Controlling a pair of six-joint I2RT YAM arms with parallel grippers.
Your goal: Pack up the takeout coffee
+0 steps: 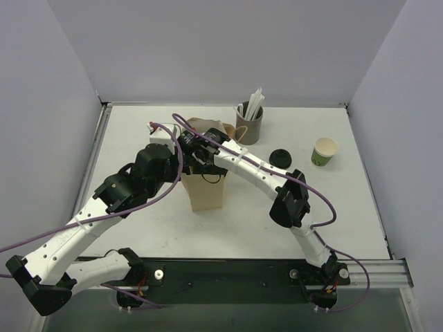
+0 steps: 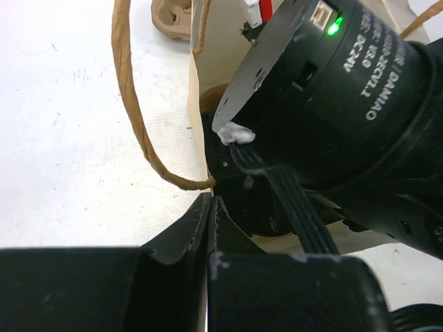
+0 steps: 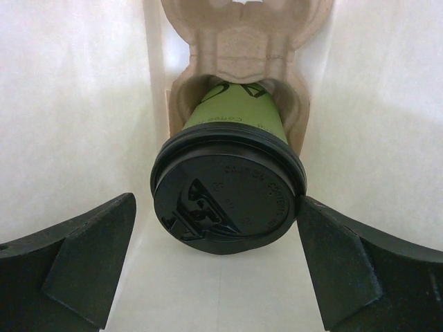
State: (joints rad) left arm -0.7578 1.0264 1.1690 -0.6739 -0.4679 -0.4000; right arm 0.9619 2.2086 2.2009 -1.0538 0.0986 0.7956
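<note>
Green cup (image 3: 235, 114) inside wide right gripper (image 3: 216, 207), bag walls (image 3: 69, 104) close; left gripper (image 2: 209, 207) shut.

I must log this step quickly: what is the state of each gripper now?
Left gripper: closed, pinching the edge of the paper bag.
Right gripper: open, its fingers on either side of the lidded green cup.
</note>
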